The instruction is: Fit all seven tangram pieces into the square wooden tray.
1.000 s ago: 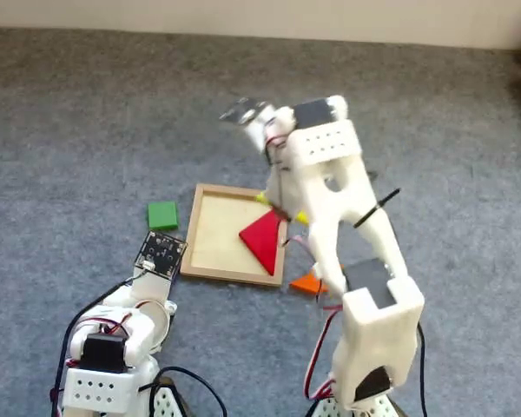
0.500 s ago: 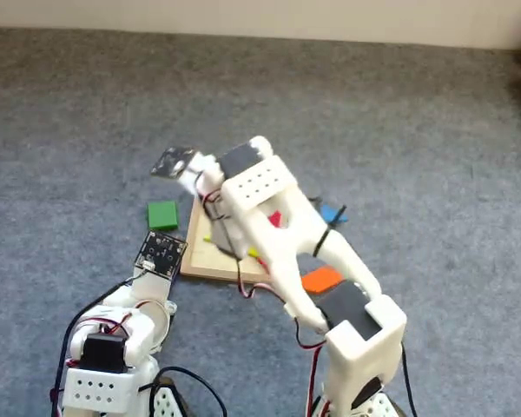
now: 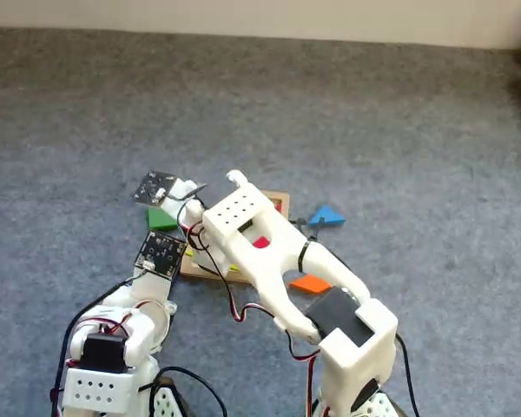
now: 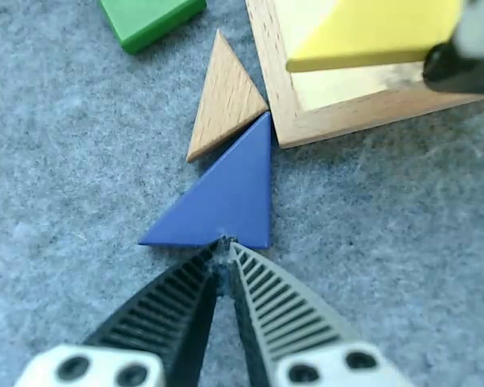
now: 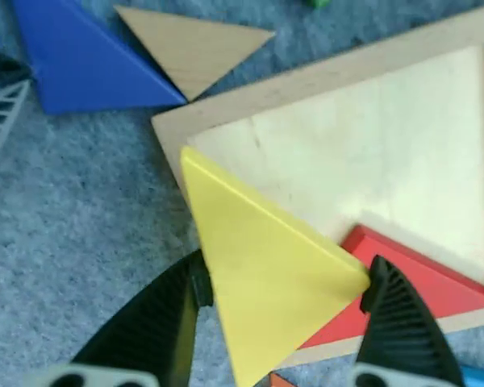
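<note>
My right gripper [image 5: 284,282] is shut on a yellow triangle [image 5: 266,266], holding it just above the near-left corner of the square wooden tray [image 5: 226,105]. A red triangle [image 5: 411,274] lies inside the tray. Just outside that corner a blue triangle [image 4: 222,193] and a plain wooden triangle [image 4: 223,93] lie side by side on the carpet. My left gripper [image 4: 224,246] is shut, its tip touching the blue triangle's edge. A green square [image 3: 162,219] lies left of the tray. A light blue triangle [image 3: 327,215] and an orange piece [image 3: 310,283] lie to the tray's right.
Grey carpet covers the whole work area. The right arm [image 3: 269,252] stretches across the tray and hides most of it from above. The left arm [image 3: 126,334] sits low at the front left. A pale wall runs along the far edge.
The right arm has swung left across the tray from its far right side, carrying the yellow triangle to the near-left corner. The left arm has not moved.
</note>
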### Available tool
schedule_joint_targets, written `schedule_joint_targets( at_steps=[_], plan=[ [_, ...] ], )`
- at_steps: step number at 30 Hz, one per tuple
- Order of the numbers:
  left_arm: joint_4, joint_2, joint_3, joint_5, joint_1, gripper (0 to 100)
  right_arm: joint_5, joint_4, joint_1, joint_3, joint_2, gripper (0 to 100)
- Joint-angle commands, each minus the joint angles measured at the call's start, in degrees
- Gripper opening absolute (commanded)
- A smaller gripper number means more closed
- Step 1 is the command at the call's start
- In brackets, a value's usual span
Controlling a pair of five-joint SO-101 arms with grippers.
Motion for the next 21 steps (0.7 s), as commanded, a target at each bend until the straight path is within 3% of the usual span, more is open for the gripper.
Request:
schedule_joint_targets(
  at_steps=[1, 6, 21],
  plan=[
    [0.35, -2.15, 1.10, -0.18, -0.04, 1, -0.44, -2.07, -0.31, 0.22, -3.47, 25.5],
    [0.35, -2.15, 1.10, -0.18, -0.04, 1, -0.44, -2.15, -0.22, 1.19, -3.38, 35.2],
    [0.35, -2.15, 1.10, -0.18, -0.04, 1, -0.44, 1.10, 1.63, 1.98, -10.33, 31.9]
  ],
)
